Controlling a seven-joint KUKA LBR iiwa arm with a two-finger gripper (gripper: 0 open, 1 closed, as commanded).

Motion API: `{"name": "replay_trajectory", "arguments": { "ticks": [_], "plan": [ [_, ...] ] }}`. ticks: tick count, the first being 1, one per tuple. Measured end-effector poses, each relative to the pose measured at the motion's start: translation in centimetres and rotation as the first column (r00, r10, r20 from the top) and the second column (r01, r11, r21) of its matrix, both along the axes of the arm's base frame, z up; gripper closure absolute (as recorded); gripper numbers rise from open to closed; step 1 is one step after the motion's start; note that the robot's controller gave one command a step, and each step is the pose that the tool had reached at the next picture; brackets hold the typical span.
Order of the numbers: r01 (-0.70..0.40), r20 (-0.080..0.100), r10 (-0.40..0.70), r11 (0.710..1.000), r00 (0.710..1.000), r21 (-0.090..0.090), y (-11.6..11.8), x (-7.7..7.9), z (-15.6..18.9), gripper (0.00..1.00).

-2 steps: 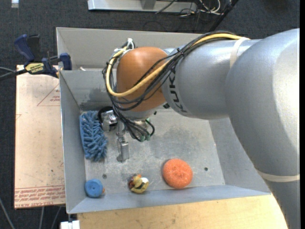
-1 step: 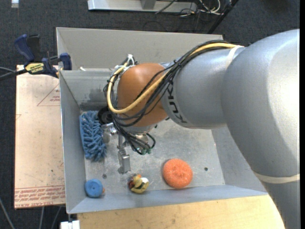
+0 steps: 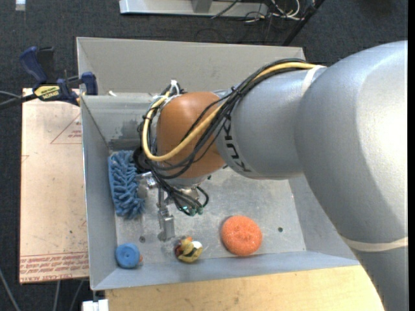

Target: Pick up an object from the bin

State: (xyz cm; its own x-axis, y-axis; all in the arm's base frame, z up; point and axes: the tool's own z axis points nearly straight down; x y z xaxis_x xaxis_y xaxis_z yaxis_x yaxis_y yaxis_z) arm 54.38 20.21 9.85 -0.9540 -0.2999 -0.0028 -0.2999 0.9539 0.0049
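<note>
My gripper (image 3: 166, 230) hangs below the orange wrist cover, low over the bin floor in the front left part of the bin. Just in front of it and slightly right lies a small yellow toy with dark and red marks (image 3: 188, 249). A blue shaggy mop-like piece (image 3: 126, 184) lies to its left along the left wall. In the front left corner sits a small blue round cap-like thing (image 3: 128, 256). An orange fuzzy ball (image 3: 241, 235) rests to the right, near the front wall. Nothing shows in the gripper's grasp.
The thick grey arm comes in from the right and covers the bin's right and back parts. Cables loop round the orange cover. The sloped bin walls stand close on the left and front.
</note>
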Motion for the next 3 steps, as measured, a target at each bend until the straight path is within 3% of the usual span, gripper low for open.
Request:
{"name": "replay_trajectory", "arguments": {
  "ticks": [1, 2, 3],
  "plan": [
    [0.13, 0.003, -0.13, 0.991, 0.991, -0.002, 0.9, -0.4, 0.0, 0.0],
    [0.347, 0.0, -0.347, 0.938, 0.938, 0.002, 2.8, -0.7, -1.0, 0.0],
    [0.346, 0.01, -0.346, 0.938, 0.938, 0.005, 3.3, -1.8, -2.6, 1.0]
  ]
}}
